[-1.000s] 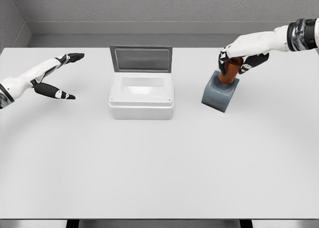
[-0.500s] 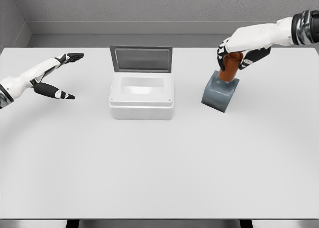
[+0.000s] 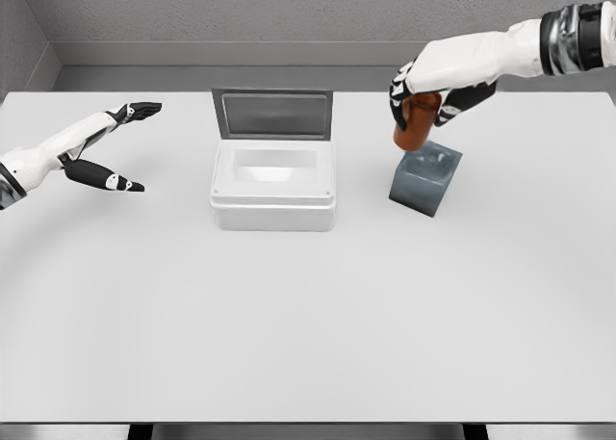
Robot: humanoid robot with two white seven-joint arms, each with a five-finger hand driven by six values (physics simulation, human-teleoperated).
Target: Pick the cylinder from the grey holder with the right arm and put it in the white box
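In the right robot hand (image 3: pixel 423 86), cylinder (image 3: pixel 413 127) near-upright.

Brown cylinder (image 3: pixel 415 127) above grey holder (image 3: pixel 424 178)

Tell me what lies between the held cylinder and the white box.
Nothing: in the head view, only bare table separates the cylinder from the white box.

This is a bare simulated test bench rather than any lived-in room: everything has the flat, clean look of a simulator's render. A plain white table (image 3: pixel 308 315) fills most of the view, backed by a rough grey wall (image 3: pixel 289 12) with a pale ledge at its foot. The few props on it are simple shapes without labels.
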